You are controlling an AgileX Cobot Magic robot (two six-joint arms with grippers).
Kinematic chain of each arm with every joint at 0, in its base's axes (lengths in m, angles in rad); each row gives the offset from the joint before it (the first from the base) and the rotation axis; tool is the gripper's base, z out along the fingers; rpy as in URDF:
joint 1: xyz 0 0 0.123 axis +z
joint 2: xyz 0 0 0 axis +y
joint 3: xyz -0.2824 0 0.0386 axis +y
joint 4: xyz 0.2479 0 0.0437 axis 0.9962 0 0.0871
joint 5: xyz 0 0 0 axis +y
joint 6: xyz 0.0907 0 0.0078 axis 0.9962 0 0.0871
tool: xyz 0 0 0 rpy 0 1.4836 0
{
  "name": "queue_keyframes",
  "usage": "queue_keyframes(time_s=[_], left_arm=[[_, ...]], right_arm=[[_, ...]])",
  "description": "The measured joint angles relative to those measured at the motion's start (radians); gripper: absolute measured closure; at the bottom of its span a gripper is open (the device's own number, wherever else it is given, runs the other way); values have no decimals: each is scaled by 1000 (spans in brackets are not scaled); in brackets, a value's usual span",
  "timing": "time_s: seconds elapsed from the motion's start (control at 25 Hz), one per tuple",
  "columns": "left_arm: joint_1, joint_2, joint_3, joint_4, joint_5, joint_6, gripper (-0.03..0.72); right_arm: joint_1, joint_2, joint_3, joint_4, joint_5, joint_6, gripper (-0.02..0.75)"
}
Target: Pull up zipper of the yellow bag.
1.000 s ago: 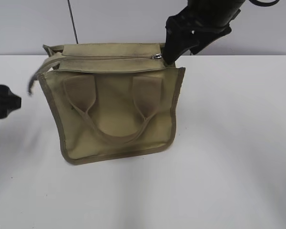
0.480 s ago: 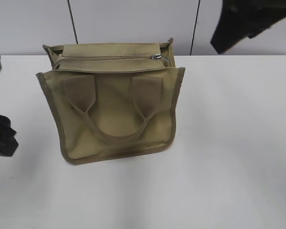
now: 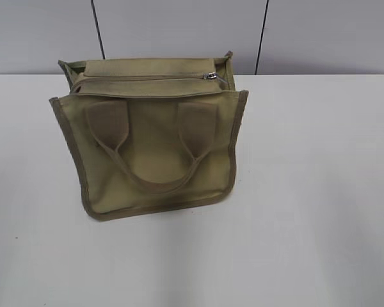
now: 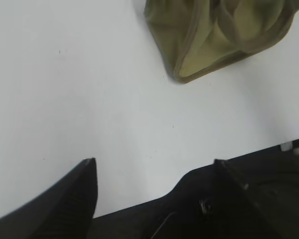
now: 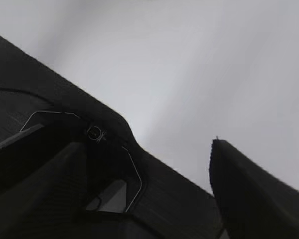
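The yellow bag (image 3: 157, 160) stands upright on the white table, a looped handle hanging down its front face. The zipper (image 3: 147, 78) runs as a thin dark line along the top panel, with the silver pull (image 3: 210, 76) near its right end. Neither gripper shows in the exterior view. In the left wrist view my left gripper (image 4: 153, 161) is open and empty above bare table, with a lower corner of the bag (image 4: 209, 40) far ahead at the upper right. In the right wrist view my right gripper (image 5: 148, 143) is open and empty over a plain pale surface.
The white table (image 3: 307, 192) spreads on all sides of the bag. A grey panelled wall (image 3: 179, 32) with dark vertical seams stands right behind the bag.
My right gripper moved away from the zipper's right end and left the exterior view at the top right. My left gripper withdrew out of the left edge. The bag stayed put.
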Motion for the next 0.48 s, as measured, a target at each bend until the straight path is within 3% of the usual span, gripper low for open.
queue_keyframes(time_s=[0.24, 0.48], left_arm=[[-1, -291, 80, -29, 17, 6, 156], [-2, -439, 204, -43, -21, 9, 156]], right_arm=[[0, -384, 227, -1, 11, 27, 148], [0, -600, 298, -6, 17, 51, 151]])
